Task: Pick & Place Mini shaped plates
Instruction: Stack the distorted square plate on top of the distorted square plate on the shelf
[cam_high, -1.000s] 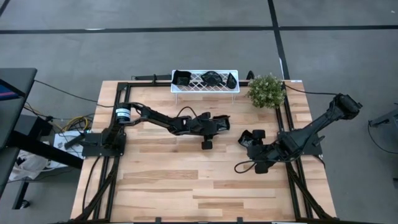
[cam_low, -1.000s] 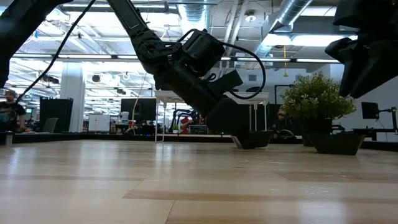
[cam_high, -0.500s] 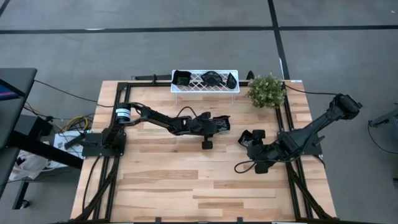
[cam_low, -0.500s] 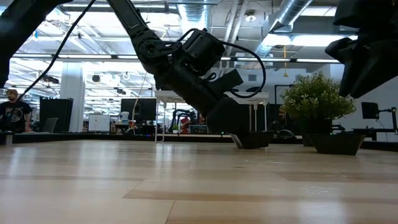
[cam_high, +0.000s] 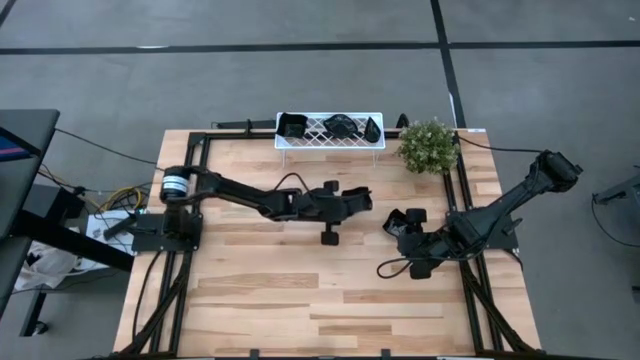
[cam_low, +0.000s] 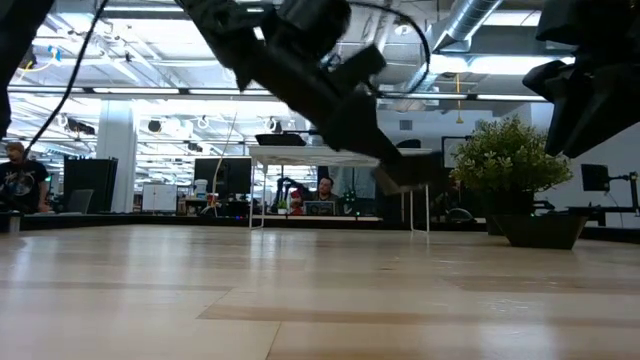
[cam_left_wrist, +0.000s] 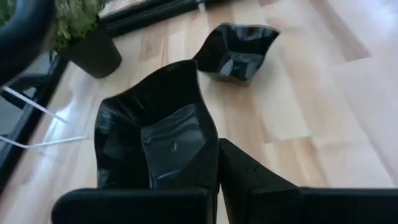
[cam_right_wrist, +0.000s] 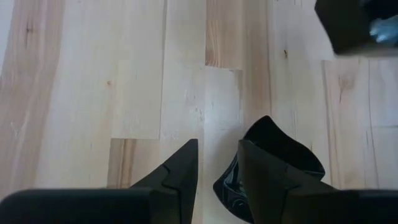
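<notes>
My left gripper is near the table's middle, shut on a glossy black square-ish mini plate that is lifted off the table. A second black mini plate rests on its base on the wood just beyond it. My right gripper hovers open above that plate, raised well off the table. Three more black mini plates sit in the white lattice rack at the far edge. My left gripper pinches the side wall of the black mini plate. One finger is outside the wall and the other seems to lie inside the hollow. The plate is lifted clear of the table and tilted.
A green potted plant stands at the far right, beside the rack. Black frame rails run along the table's edges. Bare wood spans the near half of the table. People and desks show in the room beyond.
My left gripper has risen from the table with the black mini plate, which sat on the wood a second ago and now hangs clear above it. The left arm's shoulder has swung toward the table's left edge. The right arm has kept still.
</notes>
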